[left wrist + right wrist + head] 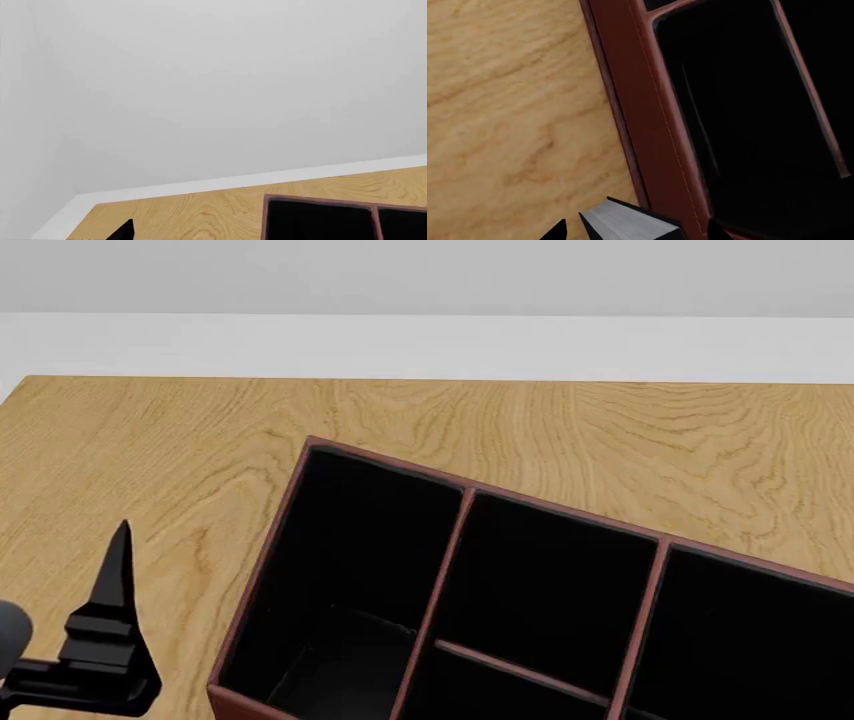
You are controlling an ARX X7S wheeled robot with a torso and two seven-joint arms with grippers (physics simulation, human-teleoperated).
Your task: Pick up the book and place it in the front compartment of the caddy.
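Observation:
The caddy (461, 502) is a dark red-brown box with black lining and thin dividers, and it fills the lower right of the head view. My right gripper (637, 232) shows only in the right wrist view. It is open around the book (627, 224), a slim black book with its white page edges facing the camera. The book is just outside the caddy's red-brown wall (654, 125), beside a black cell. My left gripper (114, 590) stands left of the caddy over the table, empty and apparently open. One fingertip (125, 231) shows in the left wrist view.
The light wooden table (174, 440) runs left of and behind the caddy. Its far edge meets a white strip and a grey wall (427, 280). A corner of the caddy (320, 205) shows in the left wrist view.

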